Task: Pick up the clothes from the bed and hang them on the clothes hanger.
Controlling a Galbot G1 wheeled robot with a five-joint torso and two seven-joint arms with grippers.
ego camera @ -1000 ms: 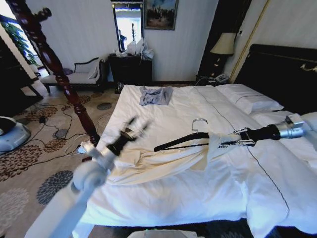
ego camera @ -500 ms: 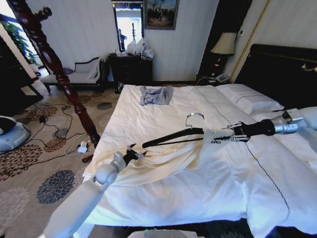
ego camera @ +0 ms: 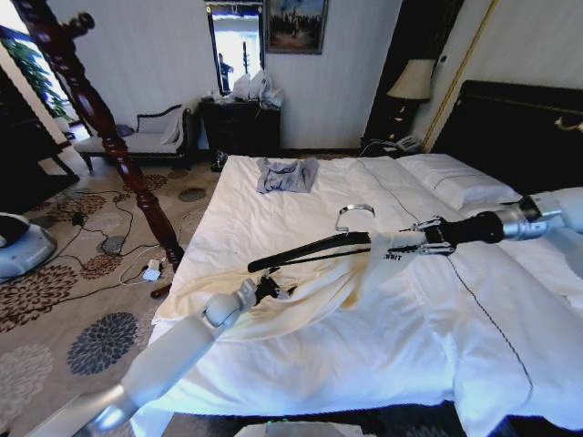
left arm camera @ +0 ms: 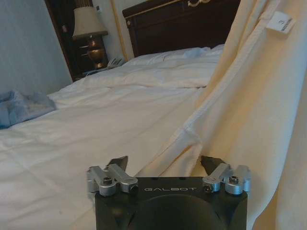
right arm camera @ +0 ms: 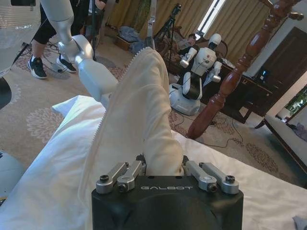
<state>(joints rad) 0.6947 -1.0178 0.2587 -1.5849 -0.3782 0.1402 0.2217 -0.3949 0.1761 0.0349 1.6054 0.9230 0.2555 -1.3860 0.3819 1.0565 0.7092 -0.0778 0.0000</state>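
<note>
The right gripper [ego camera: 407,248] is pinching the clothes [ego camera: 310,296] up off the bed [ego camera: 364,364], with the clothes hanger [ego camera: 310,250] inside. The left gripper [ego camera: 273,291] is wide, sitting at the cloth's edge. The thin cloth might slip off the hanger if pulled.

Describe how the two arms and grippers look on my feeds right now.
Both arms are smooth white tubes ending in black wrist sections. The left gripper and right gripper have black housings lettered GALBOT, silver bolted linkages and dark fingers.
</note>
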